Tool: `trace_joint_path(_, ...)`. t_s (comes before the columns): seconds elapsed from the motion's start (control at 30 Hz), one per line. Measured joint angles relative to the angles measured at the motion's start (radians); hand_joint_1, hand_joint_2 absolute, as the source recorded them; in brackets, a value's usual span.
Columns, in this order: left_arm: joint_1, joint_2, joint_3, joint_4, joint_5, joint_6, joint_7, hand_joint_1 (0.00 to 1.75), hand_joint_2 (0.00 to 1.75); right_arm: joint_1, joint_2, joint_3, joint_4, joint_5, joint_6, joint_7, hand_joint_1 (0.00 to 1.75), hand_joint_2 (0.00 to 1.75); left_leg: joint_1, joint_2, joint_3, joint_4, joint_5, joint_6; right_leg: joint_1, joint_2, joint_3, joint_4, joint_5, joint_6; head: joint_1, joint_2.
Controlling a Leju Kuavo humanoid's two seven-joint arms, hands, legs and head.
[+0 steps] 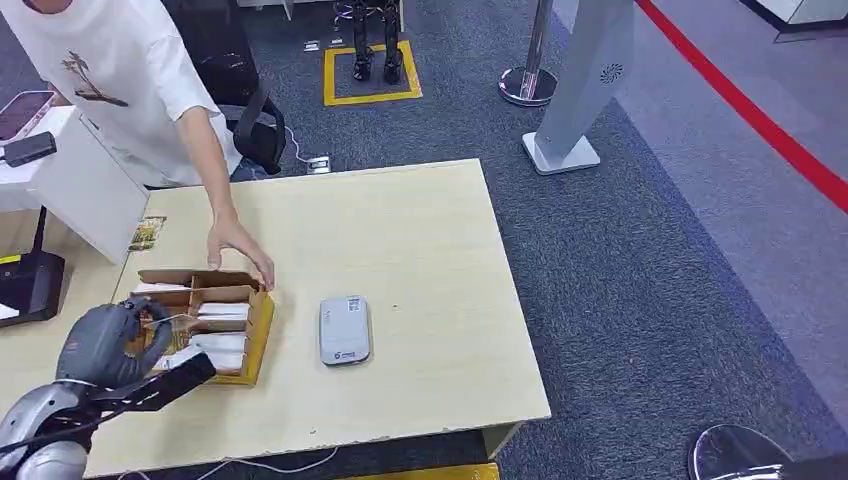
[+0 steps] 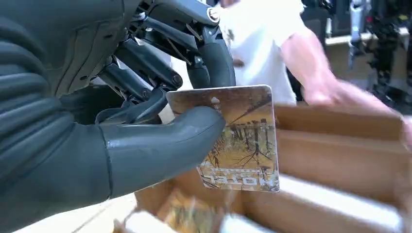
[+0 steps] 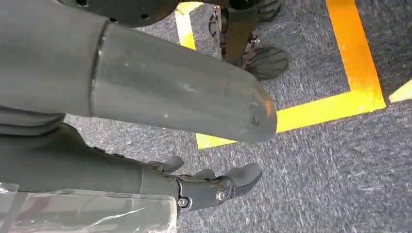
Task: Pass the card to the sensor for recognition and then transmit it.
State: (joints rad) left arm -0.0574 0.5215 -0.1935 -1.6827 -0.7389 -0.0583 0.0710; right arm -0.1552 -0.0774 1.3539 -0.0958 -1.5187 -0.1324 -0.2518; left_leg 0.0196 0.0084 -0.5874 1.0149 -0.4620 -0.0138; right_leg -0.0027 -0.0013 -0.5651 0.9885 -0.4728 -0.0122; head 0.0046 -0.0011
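**Left wrist view: card lifted, scan pending**

Left hand: thumb and fingers pinching a hotel card above the cardboard box. Right hand: hanging over the floor, holding nothing, fingers loosely apart. Grey sensor: beside the box, untouched. A person's hand rests on the box. Remaining, I'd judge: scan, then handover.

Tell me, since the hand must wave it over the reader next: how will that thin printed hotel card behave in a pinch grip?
The printed hotel card looks flat and unbent beyond the left hand, so probably stiff. Its thinness suggests it is light. Held by one edge under the thumb, its glossy-looking face might let it pivot or slip.
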Motion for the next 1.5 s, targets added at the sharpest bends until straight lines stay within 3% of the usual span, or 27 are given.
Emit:
trace_joint_path(0.27, -0.108, 0.014, 0.037, 0.052, 0.007, -0.028, 0.019, 1.75, 1.75, -0.001, 0.0, 0.004, -0.002, 0.0, 0.013, 0.01, 0.0, 0.0, 0.0, 0.0, 0.0, 0.0, 0.0, 0.0, 0.0, 0.0, 0.0, 0.0, 0.0, 0.0, 0.0, 0.0)
trace_joint_path(0.63, -0.345, 0.011, 0.034, 0.29, 0.009, -0.078, 0.037, 1.75, 1.75, -0.014, 0.0, 0.03, -0.003, 0.0, 0.013, 0.03, 0.0, 0.0, 0.0, 0.0, 0.0, 0.0, 0.0, 0.0, 0.0, 0.0, 0.0, 0.0, 0.001, -0.001, -0.001, 0.0)
trace_joint_path(1.0, -0.44, -0.011, 0.017, 0.42, 0.009, -0.085, 0.034, 1.75, 1.75, -0.018, 0.0, 0.038, -0.005, 0.0, 0.013, 0.031, 0.0, 0.0, 0.0, 0.0, 0.0, 0.0, 0.0, 0.0, 0.0, 0.0, -0.001, 0.0, 0.001, -0.001, -0.001, 0.0)
trace_joint_path(1.03, -0.447, -0.013, 0.013, 0.428, 0.008, -0.085, 0.034, 1.64, 1.75, -0.018, 0.0, 0.039, -0.005, 0.0, 0.014, 0.031, 0.0, 0.0, 0.0, 0.0, 0.0, 0.0, 0.0, 0.0, 0.0, 0.0, -0.001, 0.0, 0.001, -0.001, -0.001, 0.0)
trace_joint_path(1.07, -0.453, -0.014, 0.01, 0.434, 0.008, -0.087, 0.032, 0.0, 1.75, -0.018, 0.0, 0.04, -0.005, 0.0, 0.014, 0.031, 0.0, 0.0, 0.0, 0.001, 0.0, 0.0, 0.0, 0.0, 0.0, 0.0, -0.001, 0.0, 0.001, -0.001, -0.001, 0.0)
trace_joint_path(1.5, -0.502, -0.026, -0.034, 0.487, 0.027, -0.087, 0.025, 0.0, 1.75, -0.017, 0.0, 0.045, -0.005, 0.0, 0.013, 0.029, 0.0, 0.0, 0.0, 0.001, 0.0, 0.0, 0.0, 0.0, 0.0, 0.001, -0.001, 0.0, 0.001, -0.001, 0.0, 0.0)
